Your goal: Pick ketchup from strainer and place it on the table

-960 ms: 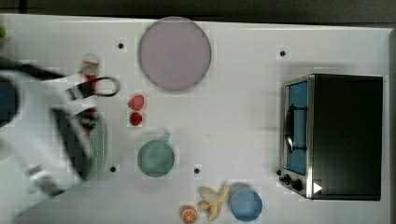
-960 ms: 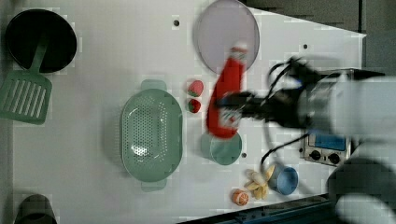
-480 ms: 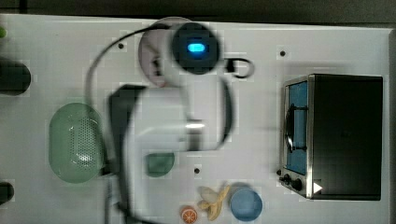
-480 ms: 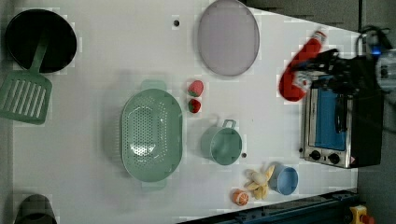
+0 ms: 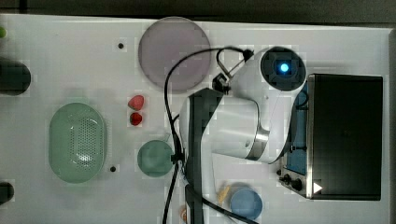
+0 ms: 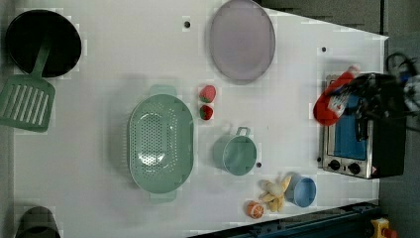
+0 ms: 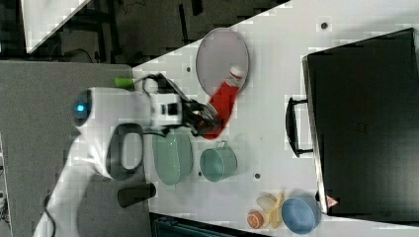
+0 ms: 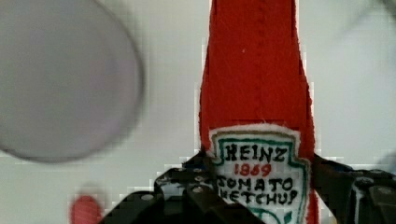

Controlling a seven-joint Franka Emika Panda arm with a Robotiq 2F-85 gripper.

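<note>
Gripper clamped on the ketchup at the label end, dark fingers on both sides of the bottle. Ketchup in the air, above the table, seen in the left view at the toaster oven's corner, cap up toward the left view's right. Strainer sits well apart, no bottle in it. Purple plate nearer.
</note>
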